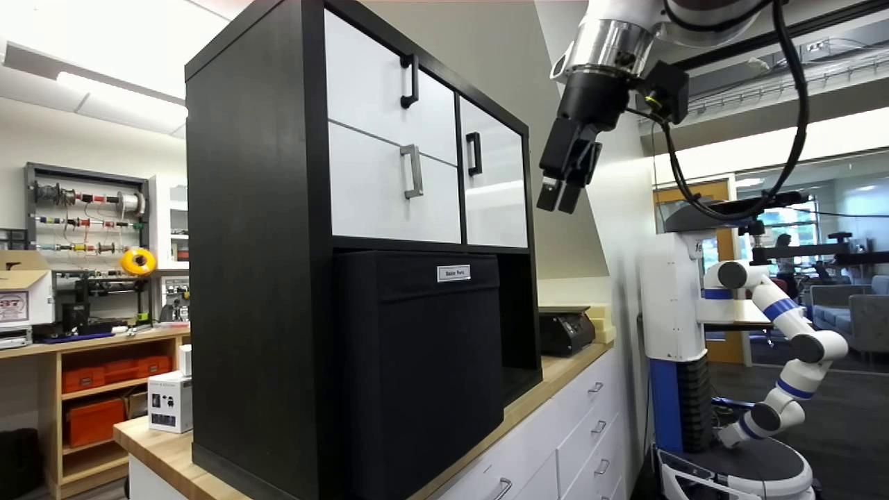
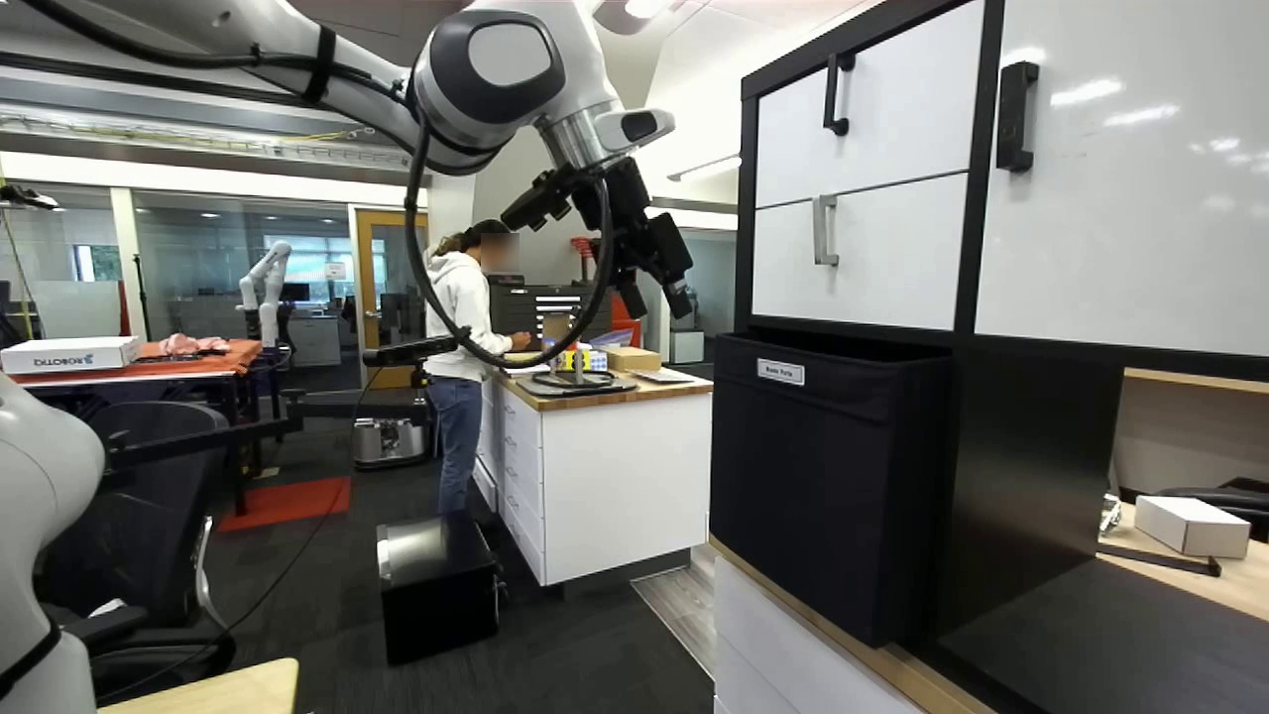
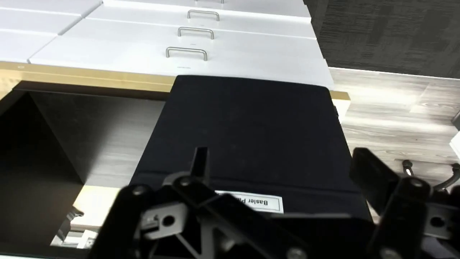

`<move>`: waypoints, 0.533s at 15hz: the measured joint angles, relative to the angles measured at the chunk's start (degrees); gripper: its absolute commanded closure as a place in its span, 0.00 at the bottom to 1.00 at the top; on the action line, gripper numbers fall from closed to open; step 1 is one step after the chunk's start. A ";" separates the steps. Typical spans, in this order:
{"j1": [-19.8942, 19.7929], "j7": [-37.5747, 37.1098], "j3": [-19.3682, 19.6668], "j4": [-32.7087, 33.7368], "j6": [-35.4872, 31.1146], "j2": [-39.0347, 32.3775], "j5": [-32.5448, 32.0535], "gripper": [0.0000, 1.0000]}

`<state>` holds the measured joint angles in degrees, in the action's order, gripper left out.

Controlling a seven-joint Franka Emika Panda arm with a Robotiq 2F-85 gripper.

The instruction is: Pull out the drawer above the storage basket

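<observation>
- Here's the gripper (image 3: 280, 154), fingers (image 3: 372, 180) spread wide, tips well apart, open air in the gap.
- Those tips hang angled downward, leaning toward the cabinet (image 1: 246, 208); both exterior views show a strip of air between them and its edge.
- Across that strip, at about fingertip height, sits the drawer (image 2: 887, 258), its face level with the white front (image 2: 902, 109) just above it.
- That face looks out toward the gripper's side, long axis running sideways, while the handle (image 1: 416, 173), greyish in this light, stands upright on it.
- Lower than the fingers, directly under the drawer: the basket (image 1: 430, 361), jutting out past the cabinet, its label (image 3: 266, 203) partly covered by the gripper in the wrist view.
- Left of the gripper in that view, an open compartment (image 3: 111, 122) beside the basket.
- Farther out, the counter's (image 3: 97, 80) wooden edge, counter drawers (image 3: 251, 54) beneath.
- Over to the gripper's right there, the counter ends just beside the basket and the floor (image 3: 391, 115) opens up.
</observation>
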<state>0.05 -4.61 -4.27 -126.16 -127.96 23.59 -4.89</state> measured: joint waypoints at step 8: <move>-0.26 0.08 1.29 12.56 -5.90 -11.03 -3.05 0.00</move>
<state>-0.21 -4.52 -2.98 -113.60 -133.86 12.55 -7.94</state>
